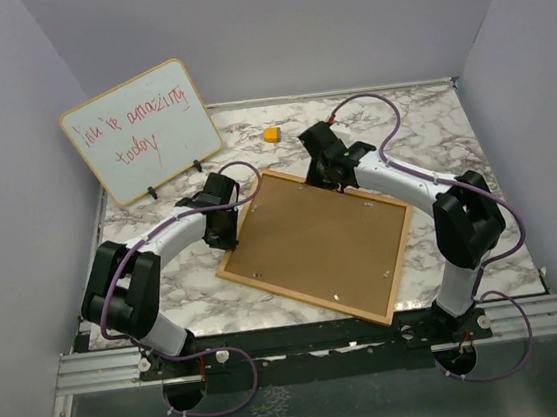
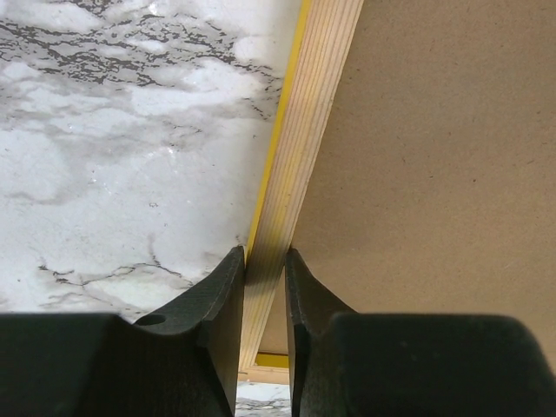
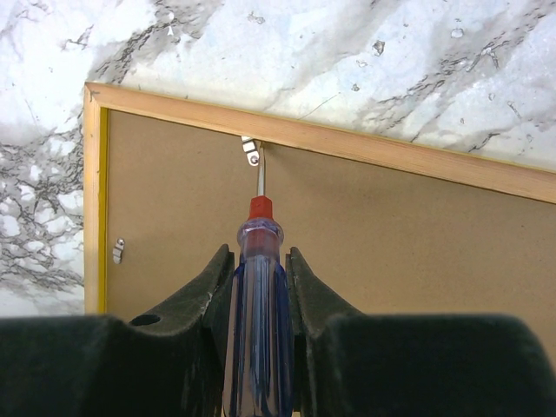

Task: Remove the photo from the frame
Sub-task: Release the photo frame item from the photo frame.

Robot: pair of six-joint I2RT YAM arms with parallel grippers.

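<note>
Photo not visible; frame [image 1: 313,245] lies back-up on the counter [image 1: 441,130]. Judged rigid and light, with the thin rail [image 2: 300,130] the best hold: left fingers [image 2: 224,300] are clamped on it. Right fingers [image 3: 306,295] are clamped on screwdriver [image 3: 258,261], tip at clip [image 3: 251,153].

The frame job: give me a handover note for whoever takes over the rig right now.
Left gripper: shut on the frame's left rail.
Right gripper: holds a screwdriver, tip at a clip on the far rail.
Frame lies back up on the table; photo hidden.
Done: nothing out yet.
Left: free the clips, lift the backing, take out the photo.
</note>
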